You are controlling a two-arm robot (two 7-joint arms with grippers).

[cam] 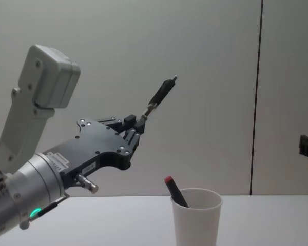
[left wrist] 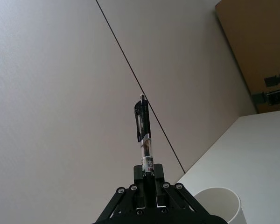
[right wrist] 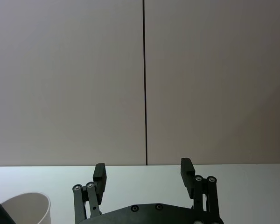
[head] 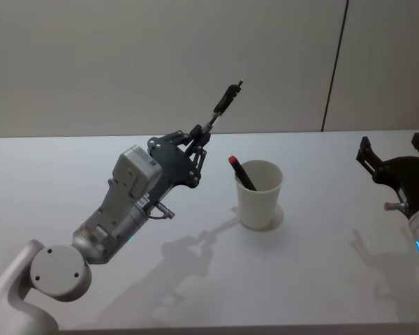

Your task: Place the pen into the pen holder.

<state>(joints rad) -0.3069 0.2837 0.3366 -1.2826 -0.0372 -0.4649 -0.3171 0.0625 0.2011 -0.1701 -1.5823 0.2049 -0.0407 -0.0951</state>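
The pen slants upward from the left gripper, whose jaws are clenched on its lower end, above the desk and left of the pen holder. That mid-desk cup contains a red-capped pen. The right gripper hovers near the desk's right edge, jaws spread.

A white table runs across the foreground, with soft grey shadows lying on it. Behind it stands a pale grey wall split by a thin dark vertical seam. In the left wrist view, a brown wooden panel stands behind the black right gripper. A black pen with a red cap leans in the pen holder, cap uppermost.
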